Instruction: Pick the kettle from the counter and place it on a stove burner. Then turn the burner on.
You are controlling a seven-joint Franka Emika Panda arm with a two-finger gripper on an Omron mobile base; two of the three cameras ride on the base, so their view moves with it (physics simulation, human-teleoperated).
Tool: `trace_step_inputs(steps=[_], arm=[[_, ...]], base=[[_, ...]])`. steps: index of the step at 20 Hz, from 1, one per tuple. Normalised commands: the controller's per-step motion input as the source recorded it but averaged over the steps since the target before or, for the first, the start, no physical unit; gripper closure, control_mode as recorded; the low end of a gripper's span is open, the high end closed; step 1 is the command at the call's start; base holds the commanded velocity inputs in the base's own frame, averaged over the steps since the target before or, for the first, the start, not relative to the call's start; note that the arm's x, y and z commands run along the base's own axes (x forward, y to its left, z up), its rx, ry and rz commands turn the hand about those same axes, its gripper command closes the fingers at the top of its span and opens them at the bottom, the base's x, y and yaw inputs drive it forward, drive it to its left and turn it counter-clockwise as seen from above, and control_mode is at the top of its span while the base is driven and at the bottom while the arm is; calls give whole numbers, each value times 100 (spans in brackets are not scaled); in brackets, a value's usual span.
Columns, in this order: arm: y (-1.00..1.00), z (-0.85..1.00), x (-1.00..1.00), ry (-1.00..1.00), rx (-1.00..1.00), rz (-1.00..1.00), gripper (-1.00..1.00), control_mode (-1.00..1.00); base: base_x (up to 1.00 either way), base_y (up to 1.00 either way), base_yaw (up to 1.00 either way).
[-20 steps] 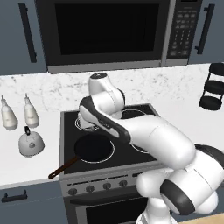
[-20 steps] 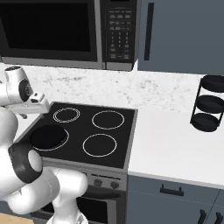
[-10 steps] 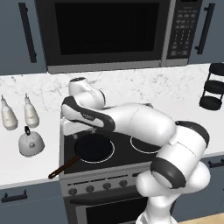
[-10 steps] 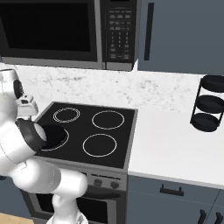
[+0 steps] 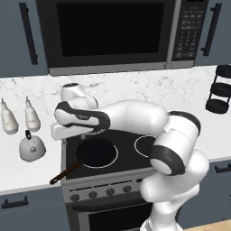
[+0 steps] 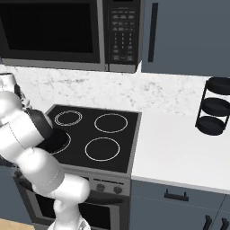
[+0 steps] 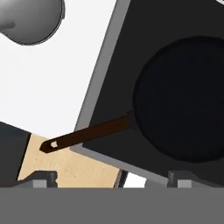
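While the white Franka arm rises from the lower right of the left base view, it bends at a dark elbow and reaches leftward across the black glass cooktop (image 5: 131,144), its wrist folded over so that the hand hangs above the cooktop's left edge, with the two-finger gripper (image 5: 56,131) at its left end above the seam between cooktop and white marble-look counter (image 5: 27,173). In that view the small dome-shaped silvery-white kettle (image 5: 31,147) with its thin black handle and knob stands upright on the counter, left of the cooktop and well apart from the gripper, just in front of two slim white bottles (image 5: 19,118). A round black frying pan (image 5: 96,152) sits on the front left burner, its brown handle pointing out over the stove's left edge. In the right base view the arm climbs the left edge, its dark joint partly covering the pan; the small round stove burner (image 6: 68,118) with two close white rings lies bare at the back left of the cooktop, and a black three-tier stand (image 6: 214,106) sits far right on the counter. In the hand view the finger tips (image 7: 40,178) stand far apart with nothing between them; the kettle's grey dome shows in the top left corner on white counter, and the pan lies at right.
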Motion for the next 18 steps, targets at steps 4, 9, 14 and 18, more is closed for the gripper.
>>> trace_step_inputs(steps=[4, 9, 14, 18], arm=[[56, -4, 39, -2, 12, 0, -100, -100], [63, 0, 19, 0, 8, 0, -100, -100], [77, 0, 13, 4, -1, 0, -100, -100], [65, 0, 21, 1, -5, 0, -100, -100]], base=[[0, 0, 0], [0, 0, 0], [0, 0, 0], [0, 0, 0]])
